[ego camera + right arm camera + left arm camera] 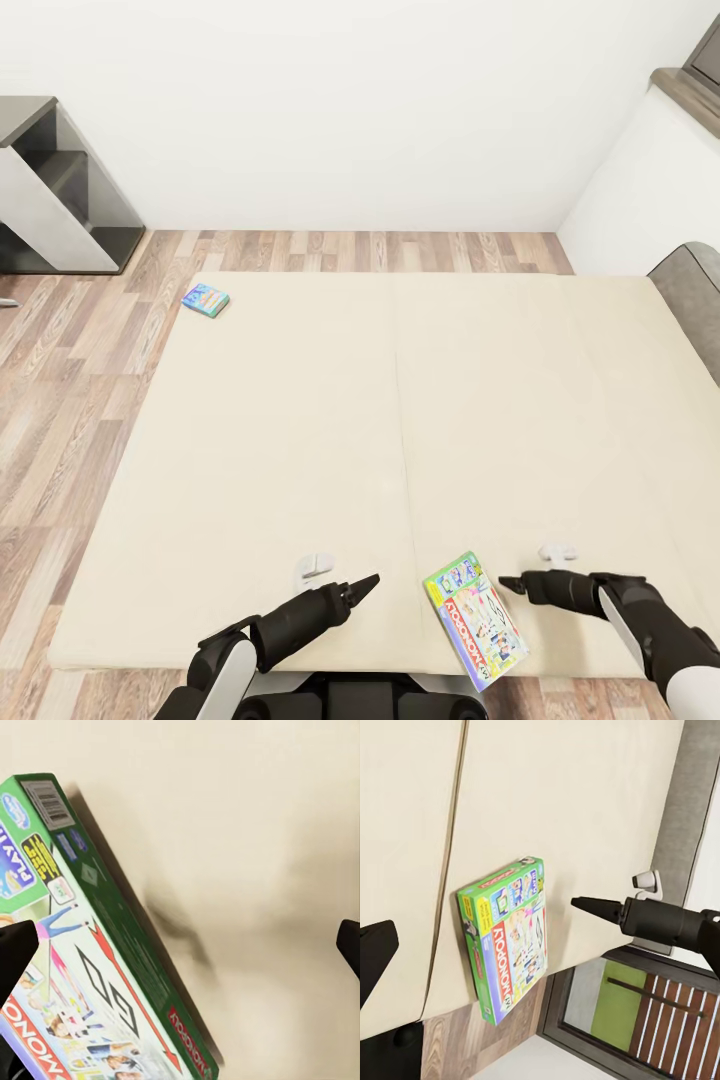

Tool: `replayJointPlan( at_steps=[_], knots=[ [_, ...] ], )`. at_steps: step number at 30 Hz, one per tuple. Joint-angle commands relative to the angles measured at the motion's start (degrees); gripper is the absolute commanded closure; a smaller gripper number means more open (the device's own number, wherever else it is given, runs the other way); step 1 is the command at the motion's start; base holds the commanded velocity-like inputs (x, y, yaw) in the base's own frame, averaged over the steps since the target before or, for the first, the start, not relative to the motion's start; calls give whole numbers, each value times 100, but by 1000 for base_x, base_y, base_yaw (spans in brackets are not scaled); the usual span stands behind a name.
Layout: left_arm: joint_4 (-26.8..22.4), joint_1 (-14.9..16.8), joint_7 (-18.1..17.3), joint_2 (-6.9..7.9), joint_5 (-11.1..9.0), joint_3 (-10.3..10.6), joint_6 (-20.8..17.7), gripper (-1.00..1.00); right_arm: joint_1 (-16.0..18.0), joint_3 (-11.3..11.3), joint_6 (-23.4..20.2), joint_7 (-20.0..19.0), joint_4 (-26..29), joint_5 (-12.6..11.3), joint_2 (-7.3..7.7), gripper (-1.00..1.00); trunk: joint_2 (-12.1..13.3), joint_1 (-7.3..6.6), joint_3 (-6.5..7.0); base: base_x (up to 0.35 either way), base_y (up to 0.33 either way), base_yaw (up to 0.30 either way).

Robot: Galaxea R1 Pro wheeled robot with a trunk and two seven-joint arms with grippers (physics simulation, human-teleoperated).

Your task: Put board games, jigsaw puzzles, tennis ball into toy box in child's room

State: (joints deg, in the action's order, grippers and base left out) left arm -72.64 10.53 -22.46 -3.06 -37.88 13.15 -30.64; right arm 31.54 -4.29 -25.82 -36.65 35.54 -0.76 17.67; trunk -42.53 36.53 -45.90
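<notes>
A green-edged Monopoly board game [475, 620] lies flat on the beige bed [400, 400] at its near edge, one corner over the rim. My left gripper [366, 584] hovers just left of it and my right gripper [512, 583] just right of it; neither touches it. The box also shows in the left wrist view [506, 937] and the right wrist view [67, 967]. There the right gripper's fingers [15, 949] stand wide apart, open, with nothing held. One left finger [375, 952] sits at the frame edge, so the left gripper looks open. A small blue board game [205, 300] lies at the bed's far left corner.
A dark-grey stepped furniture section [60, 190] stands at the far left on the wood-plank floor [60, 400]. The grey headboard [692, 290] borders the bed's right side, with a white wall block [640, 190] behind it. Two small white fittings [315, 567] sit near the bed's front.
</notes>
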Motion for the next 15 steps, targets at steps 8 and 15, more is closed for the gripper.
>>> replayJointPlan(
  at_steps=[8,15],
  knots=[
    [17,1,4,-2,-39,-6,-47,-100,-5,-10,-44,-31,-122,-6,-32,-100,-4,1,-4,0,0,0],
    [26,1,4,-2,-37,-6,-47,-100,-6,-1,-35,-34,-224,21,-60,-100,-4,1,-4,0,0,0]
  ],
)
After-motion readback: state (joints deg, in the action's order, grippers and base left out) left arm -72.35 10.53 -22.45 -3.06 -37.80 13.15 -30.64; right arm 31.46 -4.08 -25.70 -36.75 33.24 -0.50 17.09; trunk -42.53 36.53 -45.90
